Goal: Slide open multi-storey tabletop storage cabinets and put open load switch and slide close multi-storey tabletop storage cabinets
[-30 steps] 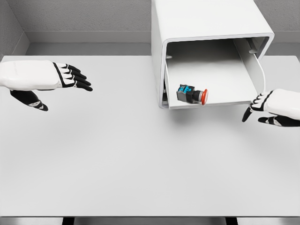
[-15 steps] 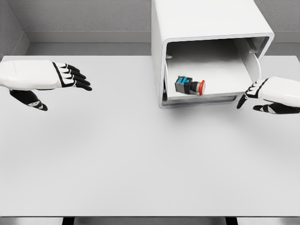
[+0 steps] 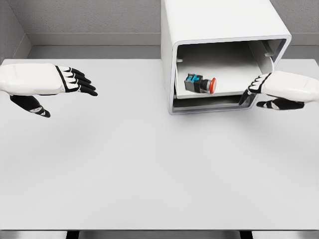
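One broad pale grey surface (image 3: pixel 149 169) fills most of the head view, matte and evenly lit. Behind it run a grey wall and a low ledge, with a second grey wall closing in at the far left.

One white storage cabinet (image 3: pixel 219 22) stands at the far edge, right of the middle, its open front facing the camera. Inside it, one white drawer tray (image 3: pixel 229 74) sits mostly within the shell, its front lip just inside the cabinet's lower rim, with a dark gap showing below it.

Two robot hands are in view. The left robot hand (image 3: pixel 55 82) hangs over the left part of the surface, well apart from the cabinet, palm down, its black fingers stretched out straight toward the right and the thumb hanging below; it holds nothing. The right robot hand (image 3: pixel 271 92) comes in from the right edge, its fingers (image 3: pixel 249 92) extended leftward with the tips at the right front corner of the drawer; whether they touch it cannot be told, and they grip nothing.

One load switch (image 3: pixel 200 83) lies on its side in the drawer tray, near its front left. Its long axis runs left to right, the black and blue body to the left and the red button end pointing right.
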Tool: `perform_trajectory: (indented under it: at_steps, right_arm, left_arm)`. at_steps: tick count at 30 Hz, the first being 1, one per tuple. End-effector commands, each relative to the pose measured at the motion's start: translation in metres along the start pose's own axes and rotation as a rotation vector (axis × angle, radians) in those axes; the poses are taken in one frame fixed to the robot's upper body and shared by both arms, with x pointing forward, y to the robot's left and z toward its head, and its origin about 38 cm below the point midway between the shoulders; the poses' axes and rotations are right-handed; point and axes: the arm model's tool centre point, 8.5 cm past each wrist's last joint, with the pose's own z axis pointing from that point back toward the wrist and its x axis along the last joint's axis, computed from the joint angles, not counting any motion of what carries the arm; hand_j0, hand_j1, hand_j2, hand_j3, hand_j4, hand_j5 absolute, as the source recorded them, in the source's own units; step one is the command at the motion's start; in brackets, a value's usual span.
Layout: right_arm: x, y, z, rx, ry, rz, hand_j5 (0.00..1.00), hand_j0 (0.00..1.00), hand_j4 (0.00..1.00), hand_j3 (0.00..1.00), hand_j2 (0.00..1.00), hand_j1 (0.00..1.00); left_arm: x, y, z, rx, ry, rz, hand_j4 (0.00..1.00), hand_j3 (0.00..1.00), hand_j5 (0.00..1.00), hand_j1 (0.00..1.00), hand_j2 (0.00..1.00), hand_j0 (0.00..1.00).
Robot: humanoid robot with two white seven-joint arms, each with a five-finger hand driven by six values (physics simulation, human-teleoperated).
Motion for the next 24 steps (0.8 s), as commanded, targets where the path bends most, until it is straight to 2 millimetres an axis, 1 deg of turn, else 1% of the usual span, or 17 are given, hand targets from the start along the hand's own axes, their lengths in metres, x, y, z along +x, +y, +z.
perform_trajectory:
  at_steps: [1,3,5,8,9,12,14,21,24]
  right_arm:
    - [-0.003,0.009,-0.005,0.016,0.001,-0.017,0.6,0.6,0.6,0.6,0.6,0.6]
    - [-0.003,0.01,-0.013,0.024,-0.01,-0.019,0.6,0.6,0.6,0.6,0.6,0.6]
    - [-0.008,0.012,-0.023,0.035,-0.014,-0.03,0.6,0.6,0.6,0.6,0.6,0.6]
    - [-0.009,0.011,-0.027,0.038,-0.011,-0.023,0.6,0.6,0.6,0.6,0.6,0.6]
    - [-0.01,0.015,-0.031,0.047,-0.016,-0.031,0.61,0.61,0.61,0.61,0.61,0.61]
    - [-0.011,0.015,-0.04,0.057,-0.022,-0.033,0.61,0.61,0.61,0.61,0.61,0.61]
    - [-0.014,0.016,-0.04,0.057,-0.014,-0.037,0.61,0.61,0.61,0.61,0.61,0.61]
    - [-0.02,0.008,-0.045,0.038,-0.004,-0.034,0.62,0.62,0.62,0.62,0.62,0.62]
    - [-0.021,0.0,-0.042,0.026,0.002,-0.021,0.62,0.62,0.62,0.62,0.62,0.62]
  left_arm:
    - [0.0,0.001,0.001,0.004,0.001,0.005,1.0,1.0,1.0,1.0,1.0,1.0]
    - [0.0,0.001,0.001,0.004,0.001,0.005,1.0,1.0,1.0,1.0,1.0,1.0]
    - [0.0,0.001,0.001,0.004,0.001,0.005,1.0,1.0,1.0,1.0,1.0,1.0]
    - [0.0,0.001,0.001,0.004,0.001,0.005,1.0,1.0,1.0,1.0,1.0,1.0]
    - [0.0,0.001,0.001,0.004,0.001,0.005,1.0,1.0,1.0,1.0,1.0,1.0]
    - [0.0,0.001,0.001,0.004,0.001,0.005,1.0,1.0,1.0,1.0,1.0,1.0]
    - [0.0,0.001,0.001,0.004,0.001,0.005,1.0,1.0,1.0,1.0,1.0,1.0]
    - [0.0,0.0,0.0,0.003,0.0,0.006,1.0,1.0,1.0,1.0,1.0,1.0]
    - [0.0,0.0,0.0,0.003,-0.001,0.005,1.0,1.0,1.0,1.0,1.0,1.0]
